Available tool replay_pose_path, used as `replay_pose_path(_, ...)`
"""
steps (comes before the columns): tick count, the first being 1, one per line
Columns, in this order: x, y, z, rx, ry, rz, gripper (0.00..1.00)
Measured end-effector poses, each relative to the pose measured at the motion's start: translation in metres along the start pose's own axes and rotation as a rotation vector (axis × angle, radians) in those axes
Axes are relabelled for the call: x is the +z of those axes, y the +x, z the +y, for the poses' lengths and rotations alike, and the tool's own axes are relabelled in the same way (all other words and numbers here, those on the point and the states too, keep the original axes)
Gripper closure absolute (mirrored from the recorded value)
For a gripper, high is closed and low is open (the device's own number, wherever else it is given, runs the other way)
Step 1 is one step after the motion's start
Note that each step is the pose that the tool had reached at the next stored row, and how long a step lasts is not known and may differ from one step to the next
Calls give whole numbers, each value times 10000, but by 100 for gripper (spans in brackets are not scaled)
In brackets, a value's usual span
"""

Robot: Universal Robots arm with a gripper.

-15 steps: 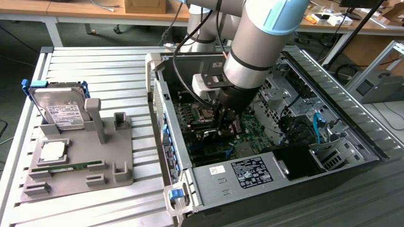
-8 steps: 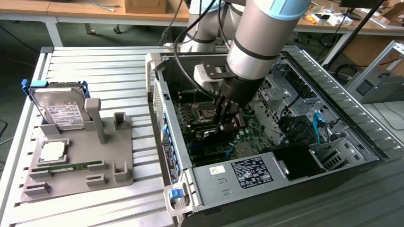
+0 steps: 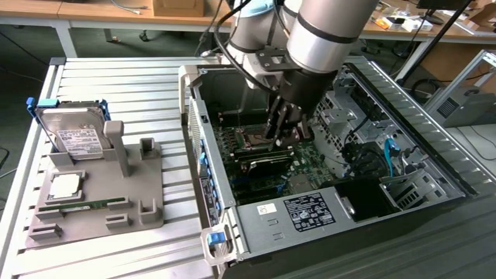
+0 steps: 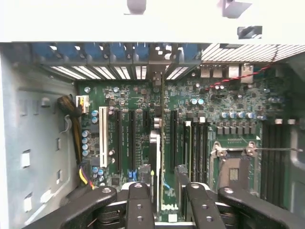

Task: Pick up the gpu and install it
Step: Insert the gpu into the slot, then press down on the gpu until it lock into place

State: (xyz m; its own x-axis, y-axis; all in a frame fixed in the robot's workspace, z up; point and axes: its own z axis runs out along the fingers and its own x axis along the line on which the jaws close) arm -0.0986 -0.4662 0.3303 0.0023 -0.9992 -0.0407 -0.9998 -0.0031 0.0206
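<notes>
The gpu [image 3: 268, 158] stands on edge inside the open computer case, low over the green motherboard [image 3: 310, 157]. Its black shroud faces the exterior view's front. My gripper [image 3: 280, 139] reaches down into the case from above and is part open around the card's upper edge. In the wrist view the gpu [image 4: 156, 157] shows edge-on as a thin silver and green strip. It runs between my two black fingers [image 4: 140, 205] toward the rear slot covers. My gripper [image 4: 169, 210] straddles it above the expansion slots. Whether the card's connector sits in a slot is hidden.
The case walls [image 3: 194, 116] close in around the arm, with the power supply [image 3: 310, 212] in front and the drive cages [image 3: 349, 116] to the exterior view's right. Outside, a grey fixture [image 3: 143, 192] holds a hard drive [image 3: 74, 133], a memory stick [image 3: 85, 204] and a processor [image 3: 64, 185].
</notes>
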Motion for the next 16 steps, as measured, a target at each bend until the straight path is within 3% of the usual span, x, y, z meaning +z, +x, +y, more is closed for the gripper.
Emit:
replay_pose_path(1, -75, -3, 2, 0, 1, 0, 66)
replay_pose_path(8, -351, -14, 7, 0, 0, 0, 66)
replay_pose_path(16, -383, -16, 8, 0, 1, -1, 66)
